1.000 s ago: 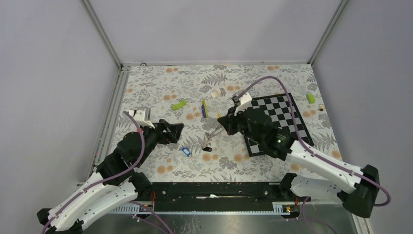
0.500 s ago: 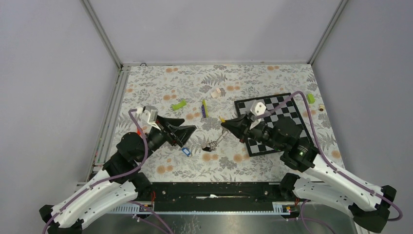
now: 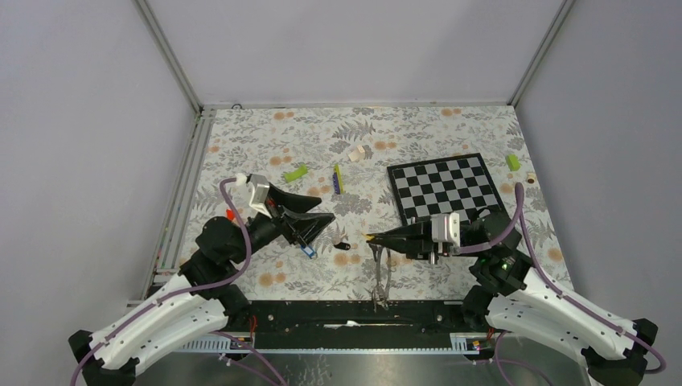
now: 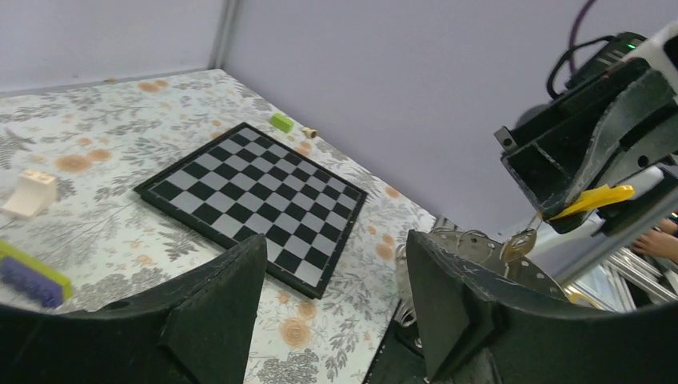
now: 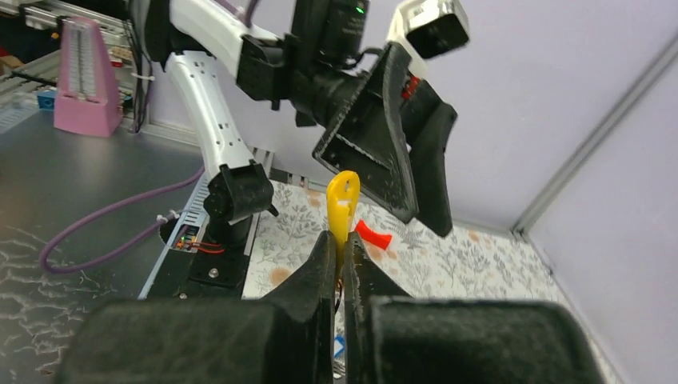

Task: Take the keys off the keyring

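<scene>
Top external view: your right arm has swung back off the checkered board toward the near edge. The right gripper is still clenched on the yellow key tag. Your left gripper has moved rightward, jaws apart and empty. The keyring now dangles beneath the yellow tag. The blue key and black key haven't budged on the table.

Left gripper reaches rightward, jaws spread wide. Opposite it (tip facing tip, a gap between) the right gripper points leftward, jaws pinched tight on a yellow-tagged key.
</scene>
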`<state>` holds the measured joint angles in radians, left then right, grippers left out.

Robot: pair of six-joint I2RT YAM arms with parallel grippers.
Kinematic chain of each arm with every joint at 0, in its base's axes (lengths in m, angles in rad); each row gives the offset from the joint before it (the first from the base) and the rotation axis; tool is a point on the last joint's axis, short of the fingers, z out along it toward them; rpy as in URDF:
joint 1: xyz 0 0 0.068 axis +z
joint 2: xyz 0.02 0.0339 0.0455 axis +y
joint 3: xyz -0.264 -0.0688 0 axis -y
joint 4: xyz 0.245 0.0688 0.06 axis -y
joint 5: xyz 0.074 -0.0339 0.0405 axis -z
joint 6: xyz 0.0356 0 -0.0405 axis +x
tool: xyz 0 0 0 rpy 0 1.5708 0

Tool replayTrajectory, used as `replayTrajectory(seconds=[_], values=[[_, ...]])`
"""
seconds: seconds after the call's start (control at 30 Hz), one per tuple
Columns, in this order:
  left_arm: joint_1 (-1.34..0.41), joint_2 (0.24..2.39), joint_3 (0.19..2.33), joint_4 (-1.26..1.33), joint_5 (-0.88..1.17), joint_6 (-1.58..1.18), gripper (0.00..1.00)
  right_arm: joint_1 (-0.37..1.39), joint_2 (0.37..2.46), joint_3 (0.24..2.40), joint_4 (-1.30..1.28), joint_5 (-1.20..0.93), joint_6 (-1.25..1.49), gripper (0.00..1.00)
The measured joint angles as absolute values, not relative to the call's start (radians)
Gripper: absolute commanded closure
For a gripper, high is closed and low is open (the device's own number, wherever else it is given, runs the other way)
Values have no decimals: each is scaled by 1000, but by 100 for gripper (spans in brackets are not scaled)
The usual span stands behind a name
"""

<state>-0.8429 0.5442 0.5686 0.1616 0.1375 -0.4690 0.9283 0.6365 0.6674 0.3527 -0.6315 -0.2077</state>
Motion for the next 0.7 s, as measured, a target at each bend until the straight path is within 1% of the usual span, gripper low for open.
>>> replayTrajectory(seconds=[0.2, 0.43, 0.7], values=[[-843, 583, 543, 274, 254, -492, 33, 928, 639, 646, 453, -723, -221, 100], [-844, 611, 517, 387, 364, -518, 33, 928, 653, 622, 554, -766, -216, 100], [-894, 652, 516, 451, 385, -521, 34, 928, 668, 617, 613, -780, -207, 100]])
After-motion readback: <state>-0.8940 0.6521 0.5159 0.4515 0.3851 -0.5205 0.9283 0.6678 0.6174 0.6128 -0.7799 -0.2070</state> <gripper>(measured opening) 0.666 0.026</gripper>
